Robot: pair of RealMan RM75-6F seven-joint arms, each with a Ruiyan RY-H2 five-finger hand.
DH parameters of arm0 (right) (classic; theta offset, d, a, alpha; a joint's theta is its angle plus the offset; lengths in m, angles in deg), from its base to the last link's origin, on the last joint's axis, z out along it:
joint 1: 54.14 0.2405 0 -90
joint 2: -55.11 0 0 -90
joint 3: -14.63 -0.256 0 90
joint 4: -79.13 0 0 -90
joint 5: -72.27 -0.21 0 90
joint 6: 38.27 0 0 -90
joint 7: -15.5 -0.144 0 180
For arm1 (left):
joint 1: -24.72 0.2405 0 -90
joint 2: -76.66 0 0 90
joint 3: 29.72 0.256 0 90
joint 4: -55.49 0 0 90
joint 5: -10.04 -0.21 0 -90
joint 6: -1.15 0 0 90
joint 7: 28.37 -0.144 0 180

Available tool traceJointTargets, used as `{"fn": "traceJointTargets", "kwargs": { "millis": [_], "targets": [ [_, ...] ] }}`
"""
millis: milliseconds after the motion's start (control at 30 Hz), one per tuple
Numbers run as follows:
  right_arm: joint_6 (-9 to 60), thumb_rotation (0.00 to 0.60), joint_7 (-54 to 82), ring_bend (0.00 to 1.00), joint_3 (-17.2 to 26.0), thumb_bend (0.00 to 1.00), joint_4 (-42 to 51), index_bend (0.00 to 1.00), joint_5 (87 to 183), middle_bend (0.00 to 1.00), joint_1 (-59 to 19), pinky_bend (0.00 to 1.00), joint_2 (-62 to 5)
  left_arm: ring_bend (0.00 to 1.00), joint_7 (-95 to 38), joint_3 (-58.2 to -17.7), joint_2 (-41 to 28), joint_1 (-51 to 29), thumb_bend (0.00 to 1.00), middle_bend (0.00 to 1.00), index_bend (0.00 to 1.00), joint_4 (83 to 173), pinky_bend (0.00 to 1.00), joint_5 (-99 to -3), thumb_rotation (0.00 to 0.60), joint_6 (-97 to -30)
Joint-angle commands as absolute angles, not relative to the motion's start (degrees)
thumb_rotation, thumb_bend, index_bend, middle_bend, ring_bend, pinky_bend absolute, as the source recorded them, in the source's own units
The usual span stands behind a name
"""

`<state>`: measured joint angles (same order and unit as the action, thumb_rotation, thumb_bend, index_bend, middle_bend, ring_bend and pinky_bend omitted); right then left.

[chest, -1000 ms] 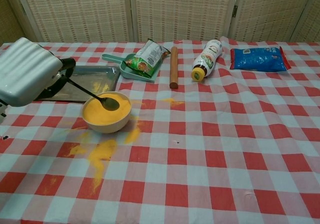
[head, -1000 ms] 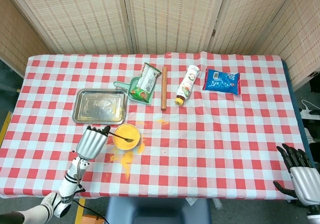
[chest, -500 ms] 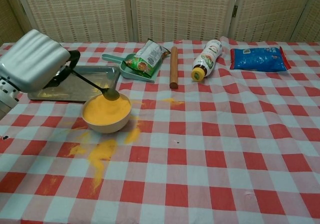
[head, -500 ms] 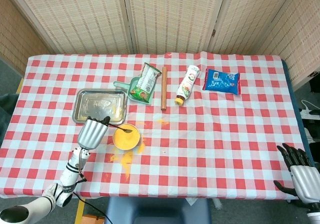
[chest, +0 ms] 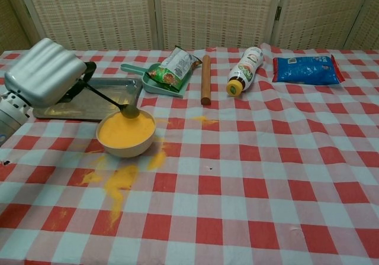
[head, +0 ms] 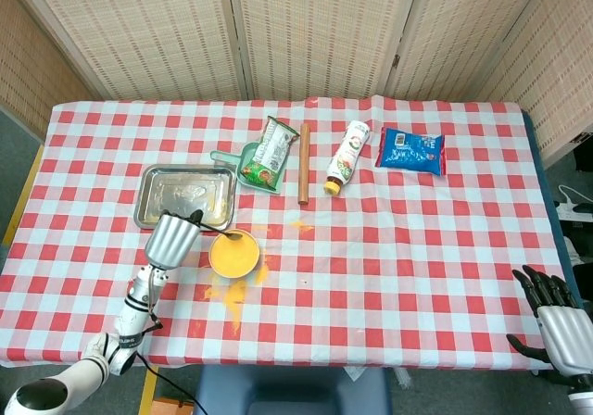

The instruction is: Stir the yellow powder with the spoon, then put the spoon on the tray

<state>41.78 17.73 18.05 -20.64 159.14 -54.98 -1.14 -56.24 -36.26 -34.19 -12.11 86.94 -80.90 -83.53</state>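
Spoon (chest: 112, 102) pinched in left hand (chest: 44, 74), its tip at the far rim of the bowl (chest: 126, 135), at 12 o'clock over the yellow powder (chest: 125, 131), probably because the tray (head: 184, 197) lies just beyond, at about 11. Spilled powder (chest: 115, 182) lies at the bowl's 6. Green scoop with packet (chest: 169, 71), rolling pin (chest: 205, 79), bottle (chest: 245, 70) and blue bag (chest: 307, 69) sit farther back, off that path. Right hand (head: 556, 322) idles at 4 o'clock off the table, fingers apart, empty.

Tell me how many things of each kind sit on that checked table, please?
Bowl of yellow powder: 1
Spoon: 1
Metal tray: 1
Green scoop: 1
Snack bag: 1
Blue packet: 1
Wooden rolling pin: 1
Bottle: 1
Total: 8
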Motion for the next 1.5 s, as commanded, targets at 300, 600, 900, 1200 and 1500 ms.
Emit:
{"fn": "traceJointTargets", "kwargs": {
  "millis": [300, 600, 900, 1200, 1500],
  "targets": [
    [41.83, 0.600, 17.72, 0.00, 18.09, 0.12, -20.66, 0.00, 159.21, 0.00, -54.96, 0.00, -1.14, 1.00, -54.71, -34.05, -35.52, -11.19, 0.65, 1.00, 0.99, 84.63, 1.00, -81.60, 0.600, -83.54],
    [42.78, 0.600, 17.57, 0.00, 18.21, 0.12, -20.68, 0.00, 159.85, 0.00, -55.35, 0.00, -1.09, 1.00, -55.22, -32.39, -34.79, -9.76, 0.65, 1.00, 0.99, 86.33, 1.00, -82.47, 0.600, -84.38],
    [42.72, 0.600, 17.90, 0.00, 18.61, 0.12, -20.87, 0.00, 160.80, 0.00, -55.29, 0.00, -1.24, 1.00, -58.56, -30.64, -31.04, -7.31, 0.65, 1.00, 0.99, 94.84, 1.00, -84.23, 0.600, -87.67],
    [43.43, 0.600, 17.87, 0.00, 19.07, 0.12, -21.09, 0.00, 162.04, 0.00, -55.58, 0.00, -1.15, 1.00, -61.34, -30.51, -26.97, -5.83, 0.65, 1.00, 0.99, 103.10, 1.00, -85.24, 0.600, -89.21],
    [43.84, 0.600, 17.61, 0.00, 19.15, 0.12, -21.07, 0.00, 162.45, 0.00, -55.72, 0.00, -1.04, 1.00, -60.47, -31.90, -25.89, -5.81, 0.65, 1.00, 0.99, 105.52, 1.00, -86.07, 0.600, -91.07]
  ]
}}
